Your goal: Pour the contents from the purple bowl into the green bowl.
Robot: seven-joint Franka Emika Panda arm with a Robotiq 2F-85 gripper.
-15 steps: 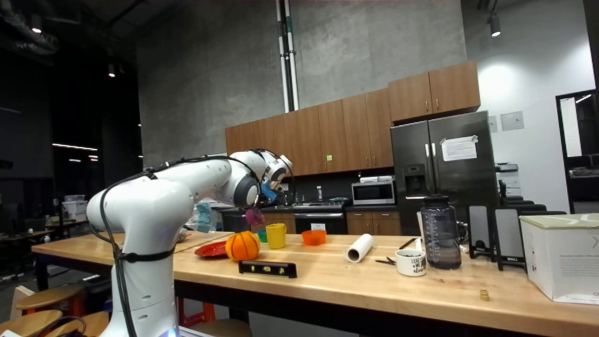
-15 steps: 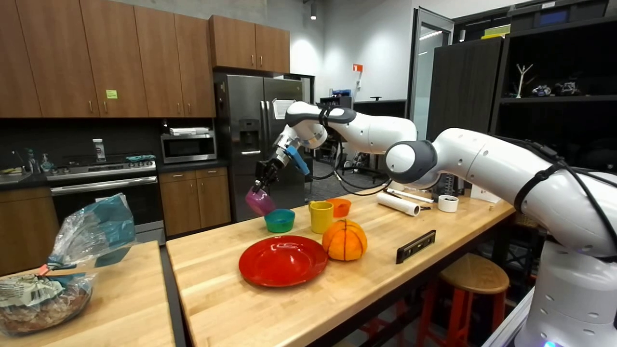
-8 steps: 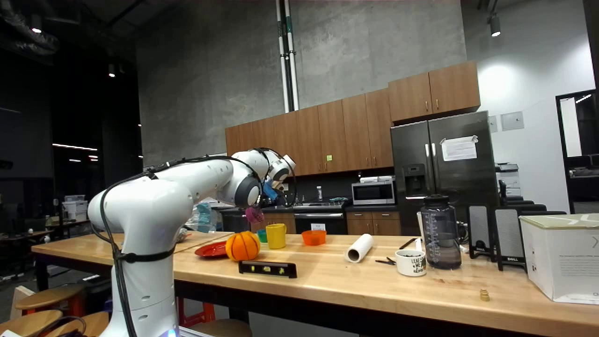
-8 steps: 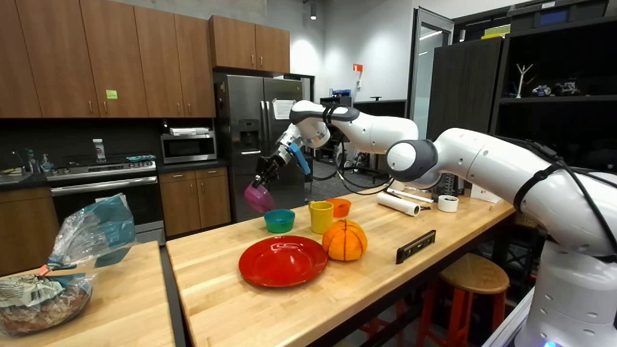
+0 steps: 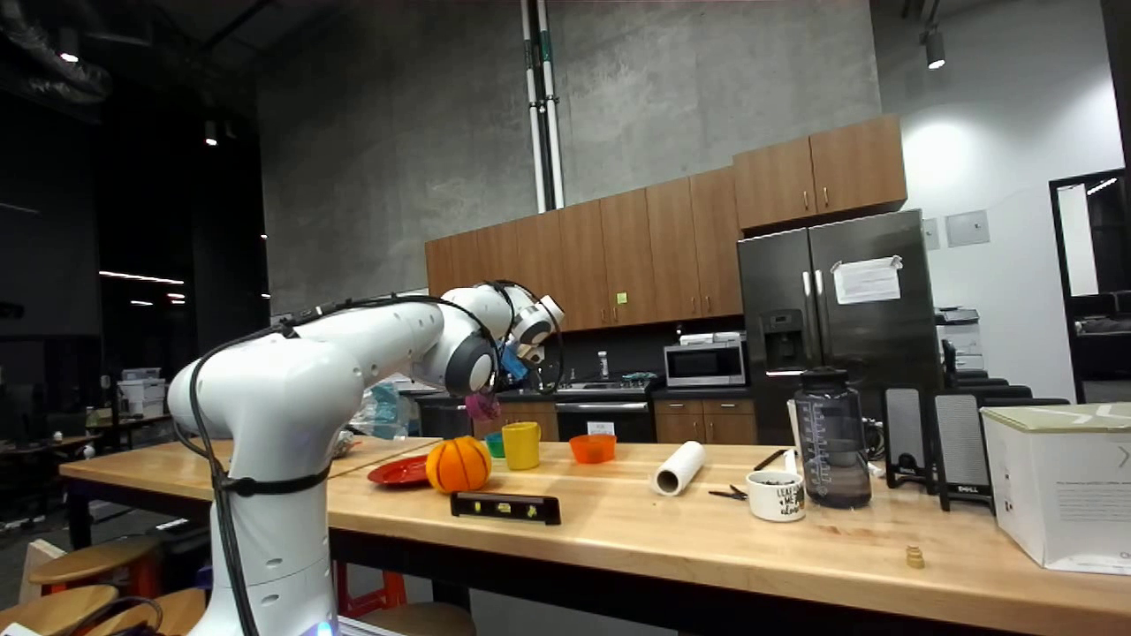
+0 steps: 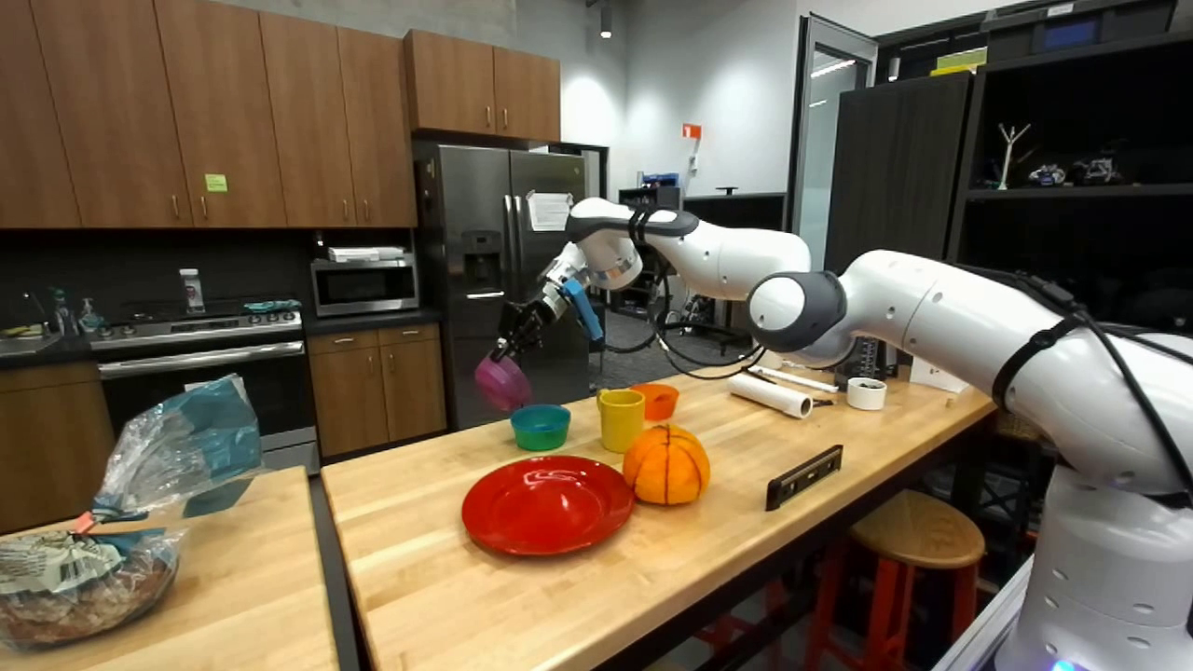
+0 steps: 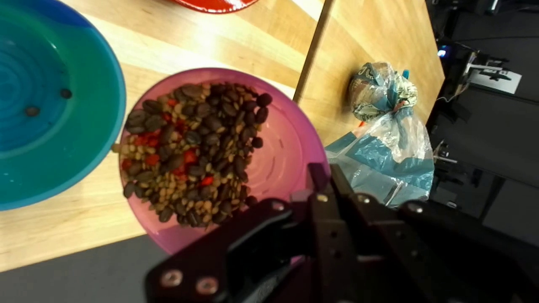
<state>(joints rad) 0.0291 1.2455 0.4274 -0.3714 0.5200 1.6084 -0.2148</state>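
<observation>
places by the green bowl point(image 6: 541, 432), left to right as in an exterior view.

just left of it and higher: purple bowl point(image 6: 502, 384), tilted. jaws pinch its rim on the side away from the green bowl; i take it the gripper point(image 6: 500, 354) holds there to leave the near lip free. the mix point(image 7: 189, 155) lies slumped at that lip, which in the wrist view appears just beside the green bowl, not over it. a couple of dark beans point(image 7: 32, 111) sit in the green bowl; pour barely begun, i judge. more tilt and a shift across look needed, or some may land between.

right of the green bowl: mug point(image 6: 622, 419), near; orange bowl point(image 6: 659, 403), farther; both seem out of the pour's path.

surface: far left of the green bowl, second table point(image 6: 252, 578) with a bag point(image 6: 121, 536); under it, main table point(image 6: 401, 559), pale striped wood; in front, plate point(image 6: 547, 508).

room: behind and left of the green bowl, stove point(image 6: 198, 352); straight behind, fridge point(image 6: 480, 317).
</observation>
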